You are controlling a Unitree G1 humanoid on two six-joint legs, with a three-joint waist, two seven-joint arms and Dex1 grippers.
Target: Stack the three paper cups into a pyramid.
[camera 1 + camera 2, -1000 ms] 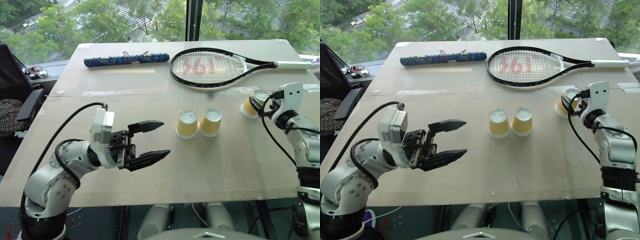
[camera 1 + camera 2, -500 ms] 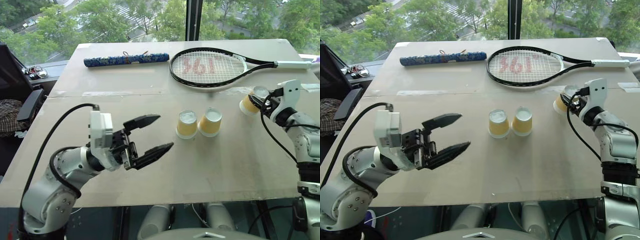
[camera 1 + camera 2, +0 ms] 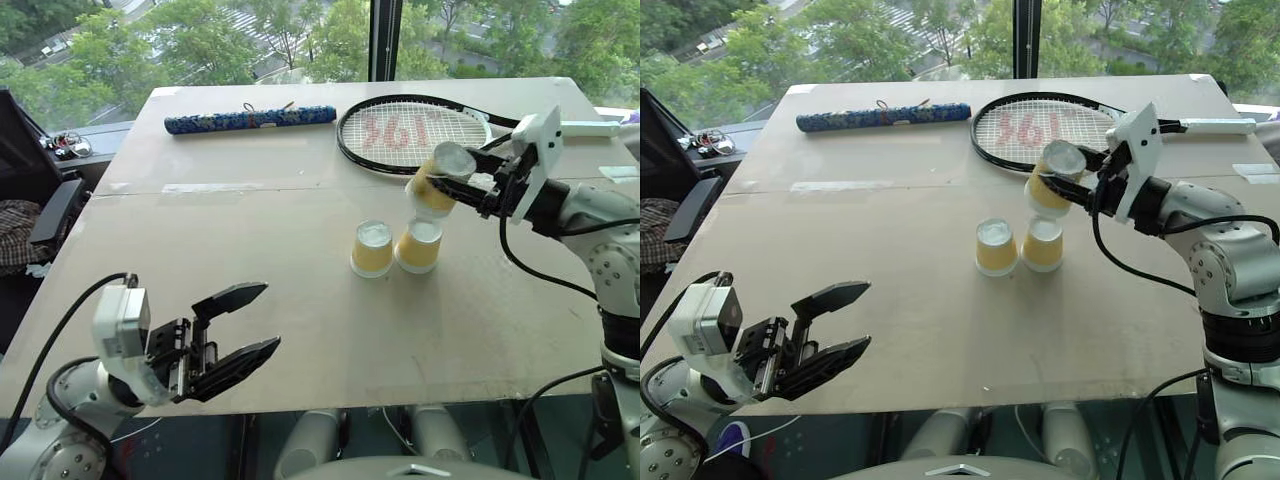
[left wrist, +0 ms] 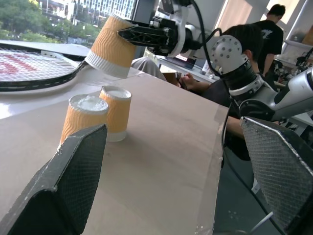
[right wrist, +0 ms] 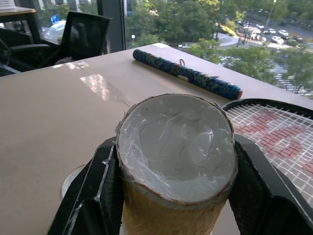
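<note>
The right tool point(image 3: 452, 185), clamped on the third cup point(image 3: 436, 180), hangs tilted above the two upside-down cups point(image 3: 396, 248); level it, centre it across both bases. The left tool point(image 3: 240, 325) gapes apart, idle.

The right gripper point(image 3: 470, 186) and its held cup point(image 3: 437, 178) cover part of the tennis racket's point(image 3: 400, 130) frame behind them.
</note>
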